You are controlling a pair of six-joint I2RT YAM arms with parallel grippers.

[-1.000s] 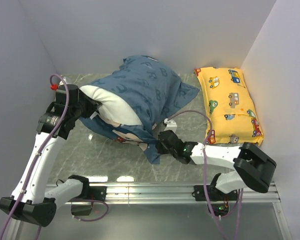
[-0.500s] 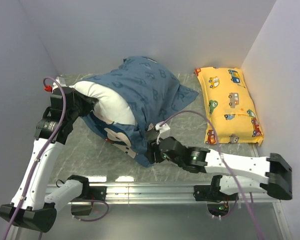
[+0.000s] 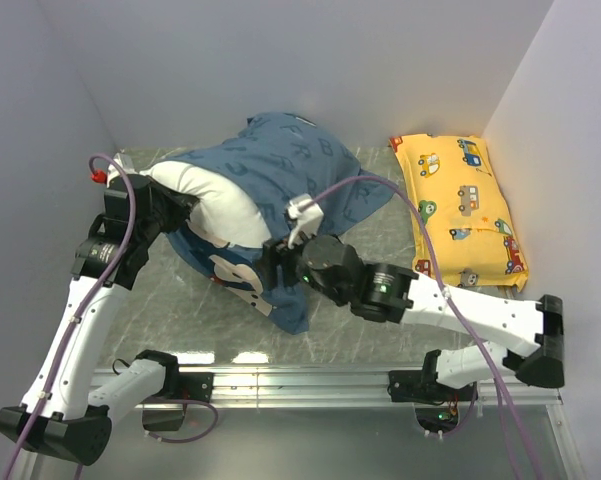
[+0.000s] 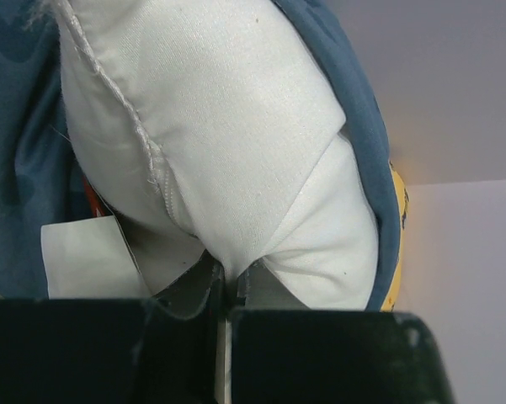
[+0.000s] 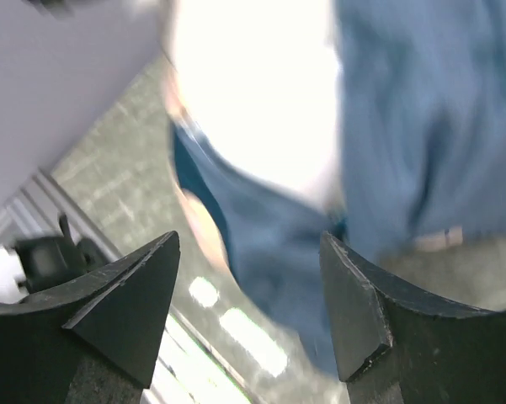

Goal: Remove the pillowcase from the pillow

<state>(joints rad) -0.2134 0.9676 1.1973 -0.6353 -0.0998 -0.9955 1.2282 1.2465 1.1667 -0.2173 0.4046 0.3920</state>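
The left claw (image 4: 226, 284) pinches a bared corner of the white pillow (image 3: 225, 212) by the left edge of the tabletop (image 3: 180, 312). The right claw (image 5: 248, 252), spread, has swung over the half-peeled pillowcase (image 3: 300, 170), seemingly to regrip.

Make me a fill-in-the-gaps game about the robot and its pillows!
1. The left end effector pinches the pillow, which is coloured ___.
2. The right end effector is ___ and holds nothing.
3. The pillowcase is blue with darker ___ printed on it.
4. The yellow pillow shows little cartoon ___.

Missing words: white; open; letters; cars.
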